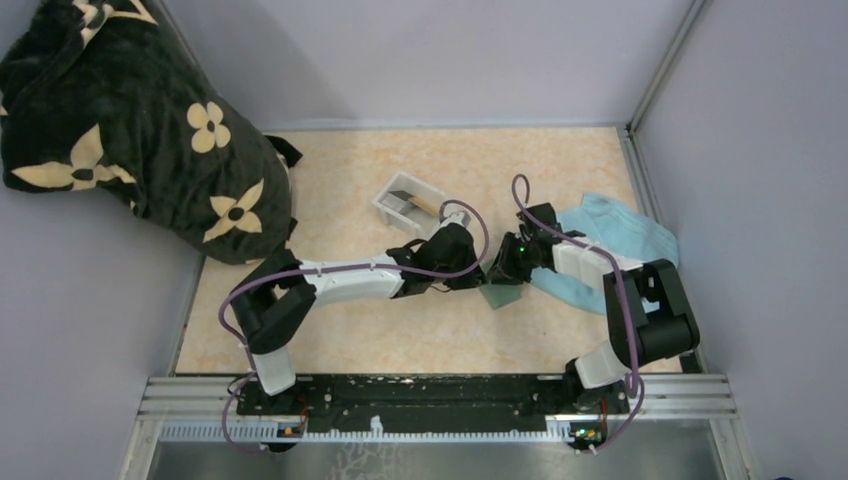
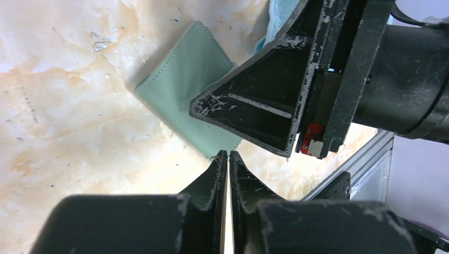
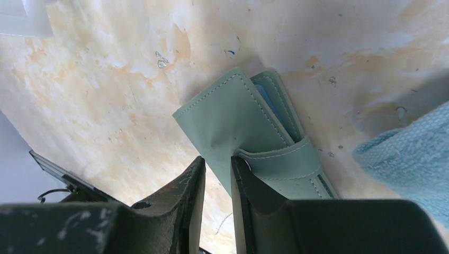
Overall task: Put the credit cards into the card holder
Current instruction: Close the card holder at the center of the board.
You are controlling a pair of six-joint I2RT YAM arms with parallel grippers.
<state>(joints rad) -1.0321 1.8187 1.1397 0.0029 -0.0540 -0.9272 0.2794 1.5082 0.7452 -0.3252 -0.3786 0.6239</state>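
Note:
The grey-green card holder (image 1: 500, 298) lies on the table between both grippers; it also shows in the left wrist view (image 2: 185, 90) and the right wrist view (image 3: 233, 116), partly open with its blue inside showing. My right gripper (image 1: 497, 273) (image 3: 217, 161) is nearly shut on one leaf of it, one finger tucked under a pocket strip. My left gripper (image 1: 470, 280) (image 2: 228, 154) is shut and empty, its tips just off the holder's near corner. Cards lie in the white tray (image 1: 385, 207).
A light blue towel (image 1: 620, 235) (image 3: 413, 153) lies right of the holder. A black flowered blanket (image 1: 130, 120) is heaped at the back left. The right gripper's finger (image 2: 254, 111) is close to my left fingertips. A metal rail (image 1: 440, 395) runs along the near edge.

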